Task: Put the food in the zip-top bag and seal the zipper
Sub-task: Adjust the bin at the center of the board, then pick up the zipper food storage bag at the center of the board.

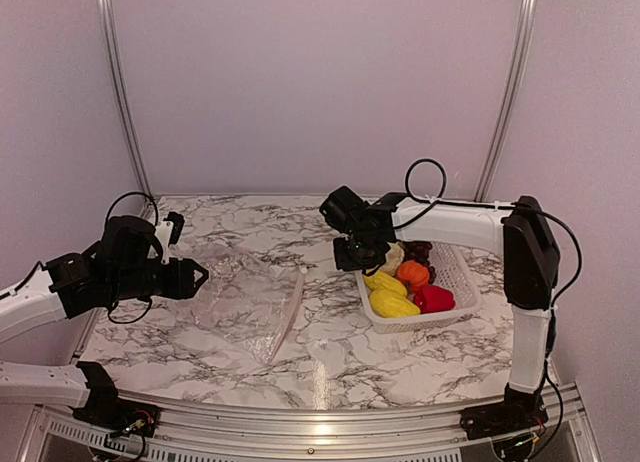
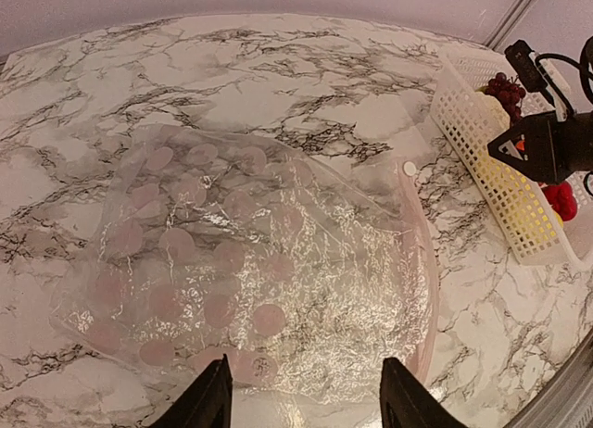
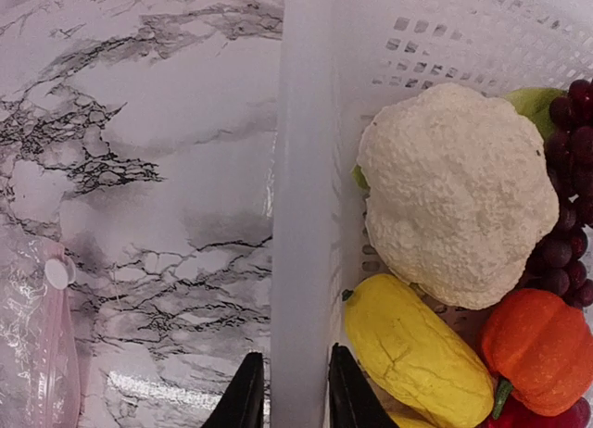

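- We see the left gripper (image 2: pixel 306 405) over the zip-top bag (image 2: pixel 250 261), at the bag's 9 o'clock edge in the top view. Its jaws stand apart with nothing between them.
- The bag lies flat and crinkled on the marble table (image 1: pixel 330 372), well apart from the left arm's base, and no food is inside it.
- The zipper (image 2: pixel 426 289) runs along the bag's 3 o'clock edge, the side facing the basket (image 1: pixel 455 267). A small white slider (image 2: pixel 410 169) sits at its far end. We cannot tell whether the mouth is open or sealed.
- The basket sits at 3 o'clock of the bag, near it but not touching.
- The right gripper (image 3: pixel 295 372) is at the basket's 9 o'clock rim, one finger outside the wall and one inside. The gap is narrow and the rim fills it. We cannot tell whether the fingers actually pinch the rim.
- All the food is in the basket:
- The cauliflower (image 3: pixel 454 196) is at 11 o'clock, just beside the right gripper.
- The grape bunch (image 1: pixel 418 250) is at 12 o'clock, touching the cauliflower.
- The orange piece (image 1: pixel 412 274) is in the centre.
- One yellow piece (image 1: pixel 383 280) is at 9 o'clock, and the second yellow piece (image 1: pixel 393 304) is at 7 o'clock, the two touching.
- The red pepper (image 1: pixel 433 299) is at 5 o'clock, beside the second yellow piece.
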You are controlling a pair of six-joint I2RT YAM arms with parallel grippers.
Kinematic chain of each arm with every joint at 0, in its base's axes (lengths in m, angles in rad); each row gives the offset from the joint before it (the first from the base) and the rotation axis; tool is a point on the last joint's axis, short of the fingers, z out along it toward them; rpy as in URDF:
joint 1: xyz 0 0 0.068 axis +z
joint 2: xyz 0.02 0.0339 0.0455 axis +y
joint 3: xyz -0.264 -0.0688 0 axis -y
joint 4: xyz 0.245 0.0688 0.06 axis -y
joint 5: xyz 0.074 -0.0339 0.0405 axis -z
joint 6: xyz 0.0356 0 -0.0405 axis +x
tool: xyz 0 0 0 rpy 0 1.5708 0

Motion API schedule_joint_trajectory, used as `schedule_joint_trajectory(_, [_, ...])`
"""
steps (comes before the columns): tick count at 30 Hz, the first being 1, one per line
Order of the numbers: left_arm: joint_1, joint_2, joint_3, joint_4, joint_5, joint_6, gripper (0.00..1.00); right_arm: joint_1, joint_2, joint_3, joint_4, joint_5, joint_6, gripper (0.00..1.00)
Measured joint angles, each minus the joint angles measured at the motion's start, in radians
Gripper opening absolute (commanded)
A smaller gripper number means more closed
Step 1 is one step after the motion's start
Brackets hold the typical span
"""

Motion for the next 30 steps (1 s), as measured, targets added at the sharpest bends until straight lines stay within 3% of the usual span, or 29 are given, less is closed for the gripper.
schedule_joint_trajectory(2, [-0.003, 0.027, 0.016, 0.002, 0.001, 0.005, 0.53, 0.0, -0.003, -0.006, 0.01, 0.001, 0.0, 0.25])
schedule_joint_trajectory(6, [-0.011, 0.076, 0.05, 0.005, -0.006, 0.0, 0.52, 0.0, -0.004, -0.007, 0.021, 0.001, 0.01, 0.5])
schedule_joint_trajectory(10, [-0.057, 0.144, 0.089, 0.015, -0.026, -0.012, 0.53, 0.0, -0.009, 0.006, 0.016, -0.013, 0.029, 0.62])
schedule_joint_trajectory(14, [-0.156, 0.279, 0.191, 0.011, -0.069, -0.008, 0.53, 0.0, -0.093, 0.002, 0.014, -0.022, 0.035, 0.65])
schedule_joint_trajectory(18, [-0.261, 0.445, 0.325, 0.0, -0.133, -0.003, 0.52, -0.001, -0.289, -0.062, 0.051, -0.021, 0.03, 0.66])
schedule_joint_trajectory(23, [-0.372, 0.661, 0.501, -0.075, -0.22, -0.019, 0.44, -0.002, -0.517, -0.194, 0.105, 0.002, 0.029, 0.67])
schedule_joint_trajectory(30, [-0.452, 0.944, 0.722, -0.26, -0.282, -0.107, 0.56, -0.005, -0.64, -0.388, 0.128, 0.017, 0.031, 0.66])
